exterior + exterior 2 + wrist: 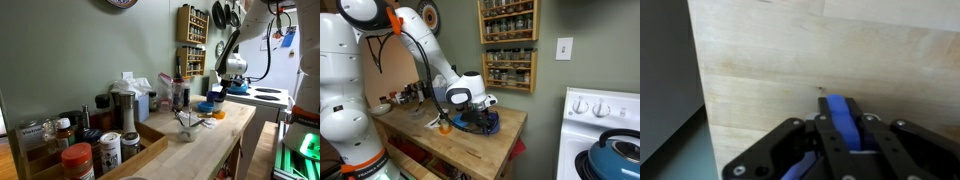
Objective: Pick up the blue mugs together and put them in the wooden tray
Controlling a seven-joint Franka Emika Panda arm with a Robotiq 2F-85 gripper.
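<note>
In the wrist view my gripper point(843, 128) is shut on a blue wall or rim of the blue mugs point(843, 110), which stands up between the two black fingers; the rest of the mugs is hidden by the fingers. In both exterior views the gripper point(233, 84) point(472, 108) hangs low over the stove end of the wooden counter, with dark blue showing just under it point(483, 121). I cannot tell if the mugs are lifted off the counter. The wooden tray point(152, 131) lies at the opposite end of the counter and holds several spice jars.
A flat blue dish point(205, 106) and a small orange thing point(218, 115) lie on the counter near the gripper. A clear tub with utensils, bottles and a plastic bag point(184, 122) stand between gripper and tray. A white stove point(600, 120) with a blue kettle point(616, 150) adjoins the counter. Spice racks point(508, 45) hang on the wall.
</note>
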